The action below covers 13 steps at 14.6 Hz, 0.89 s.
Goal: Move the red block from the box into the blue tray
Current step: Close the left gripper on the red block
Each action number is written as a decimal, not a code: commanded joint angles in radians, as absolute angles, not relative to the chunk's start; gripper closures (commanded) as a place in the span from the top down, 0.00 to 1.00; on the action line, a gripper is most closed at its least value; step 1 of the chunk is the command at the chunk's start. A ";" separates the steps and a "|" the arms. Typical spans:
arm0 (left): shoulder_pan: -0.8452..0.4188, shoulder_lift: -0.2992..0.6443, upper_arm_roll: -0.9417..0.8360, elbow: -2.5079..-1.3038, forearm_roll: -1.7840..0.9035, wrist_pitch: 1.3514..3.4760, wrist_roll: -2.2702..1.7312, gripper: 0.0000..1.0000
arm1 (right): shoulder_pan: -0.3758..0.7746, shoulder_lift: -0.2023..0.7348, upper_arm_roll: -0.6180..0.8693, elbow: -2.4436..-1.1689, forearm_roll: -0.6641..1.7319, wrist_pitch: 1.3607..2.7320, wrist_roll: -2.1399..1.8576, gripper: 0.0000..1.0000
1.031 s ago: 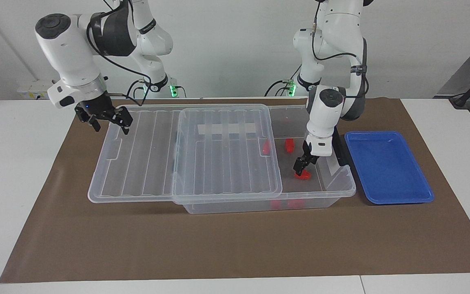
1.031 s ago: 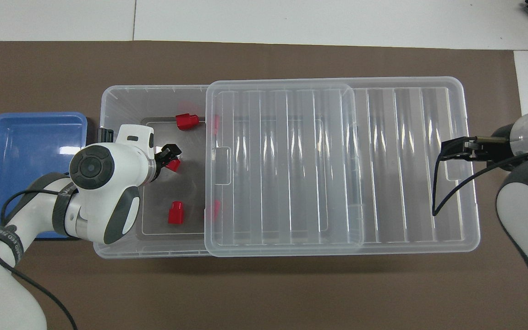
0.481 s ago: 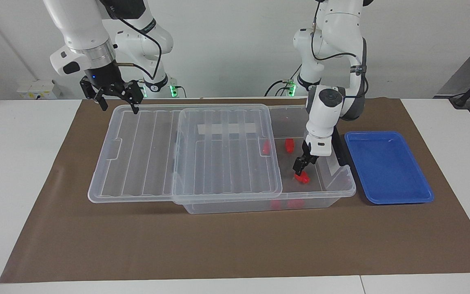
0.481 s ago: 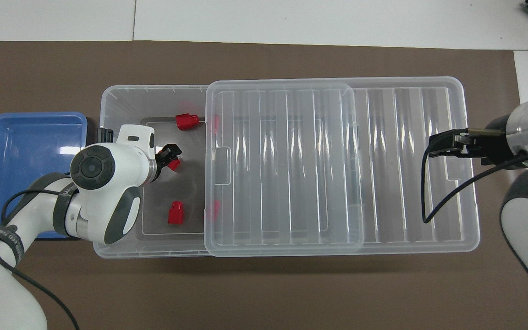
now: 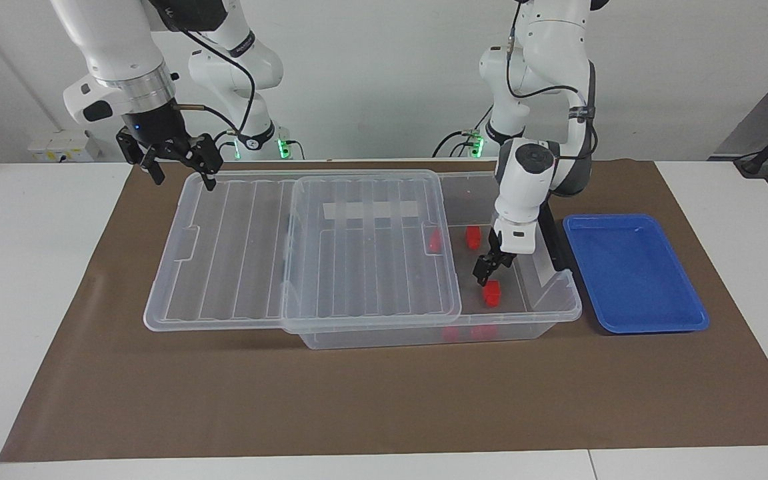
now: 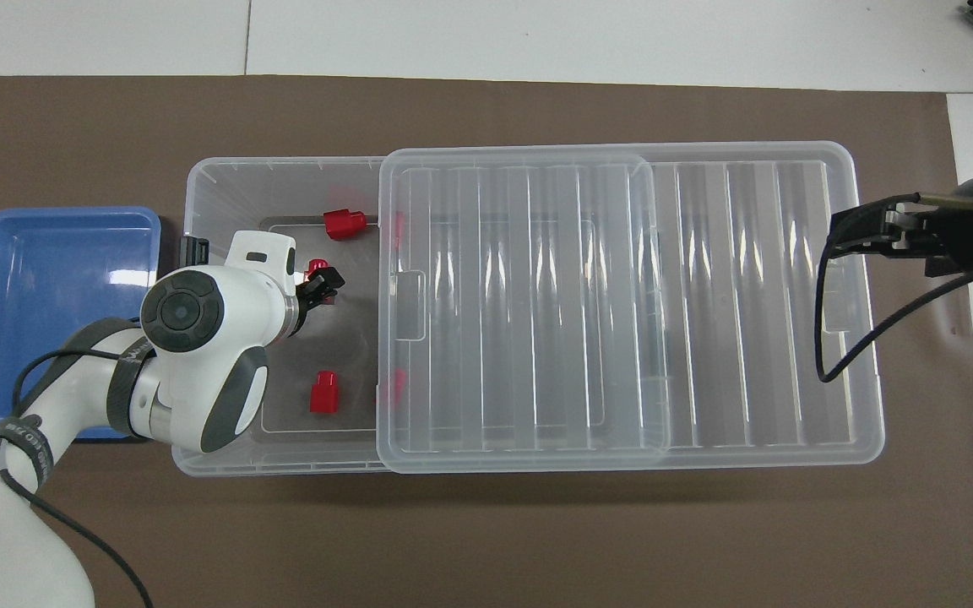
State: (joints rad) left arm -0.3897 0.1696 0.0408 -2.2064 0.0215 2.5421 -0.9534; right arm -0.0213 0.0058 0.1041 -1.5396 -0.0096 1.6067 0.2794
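Left end effector (image 5: 483,268) points down, fingers apart; right end effector (image 5: 177,167) hangs raised, open.

**Left gripper over a red block inside the box**

I see the box (image 5: 544,313) with its lid (image 5: 304,250) slid toward the right arm's end, leaving the end beside the blue tray (image 5: 634,273) uncovered. My left gripper (image 5: 484,269) is down inside that uncovered part, jaws apart, just above a red block (image 5: 491,292) lying on the box floor (I cannot tell whether they touch). Another block (image 5: 472,237) sits in the box nearer the robots. My right gripper (image 5: 181,167) hangs open above the lid's outer end, by the right arm.
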 commanded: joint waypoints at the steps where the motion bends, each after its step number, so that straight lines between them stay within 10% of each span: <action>1: -0.400 0.164 0.052 -2.200 0.034 2.543 -0.948 1.00 | -0.032 0.020 0.106 -1.519 -0.020 1.578 0.278 1.00; 13: -0.362 0.287 0.057 -2.026 0.207 2.540 -0.470 1.00 | 0.006 0.005 0.017 -1.535 0.000 1.506 0.198 1.00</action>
State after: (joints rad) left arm -0.3630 0.2540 0.0537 -2.0651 0.1811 2.5420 -0.5527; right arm -0.0054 0.0082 0.0342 -1.5305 -0.0096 1.5212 0.2414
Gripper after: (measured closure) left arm 0.000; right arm 0.000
